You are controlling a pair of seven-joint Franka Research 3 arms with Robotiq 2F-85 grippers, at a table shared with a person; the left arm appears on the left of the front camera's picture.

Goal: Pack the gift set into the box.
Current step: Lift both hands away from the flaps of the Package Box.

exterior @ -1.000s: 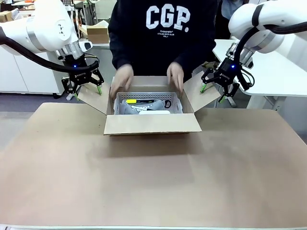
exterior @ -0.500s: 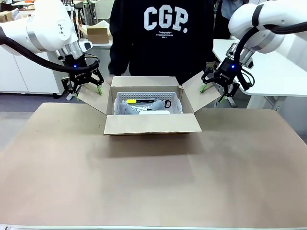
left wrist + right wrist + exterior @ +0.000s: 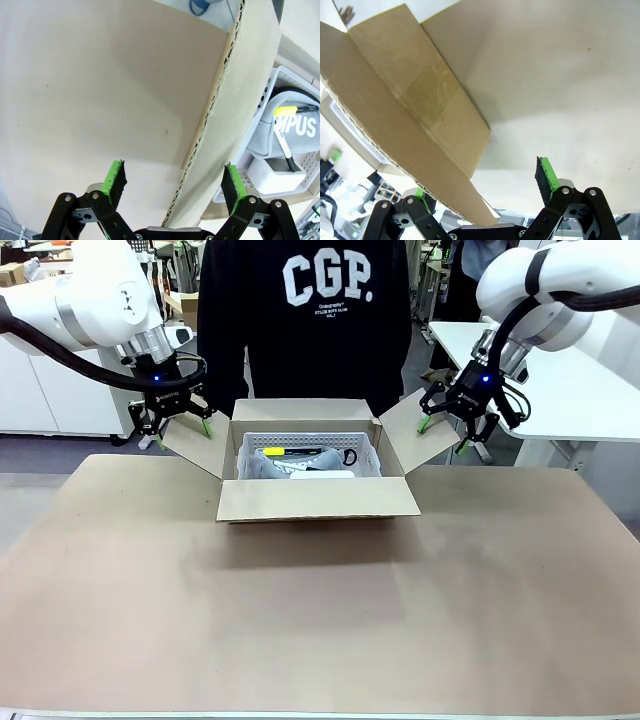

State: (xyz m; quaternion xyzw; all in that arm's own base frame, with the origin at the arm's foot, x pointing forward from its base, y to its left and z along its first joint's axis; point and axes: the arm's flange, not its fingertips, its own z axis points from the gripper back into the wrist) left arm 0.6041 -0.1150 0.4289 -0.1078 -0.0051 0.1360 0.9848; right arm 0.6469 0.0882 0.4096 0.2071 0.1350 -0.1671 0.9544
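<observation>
Box [image 3: 318, 498] is sitting open, centred on the table [image 3: 320, 620], long axis running left to right, basket [image 3: 310, 443] of gifts lying inside. Left gripper [image 3: 182, 432] is straddling the left flap [image 3: 196, 447], right gripper [image 3: 445, 435] the right flap [image 3: 415, 436], both jaws standing wide, gripping nothing.

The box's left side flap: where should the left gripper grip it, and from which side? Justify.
Its free corrugated edge, approached edge-on from outside the box. The left side flap splays outward, its thin edge between the pads of the open left gripper, so closing across the thickness should pinch it.
</observation>
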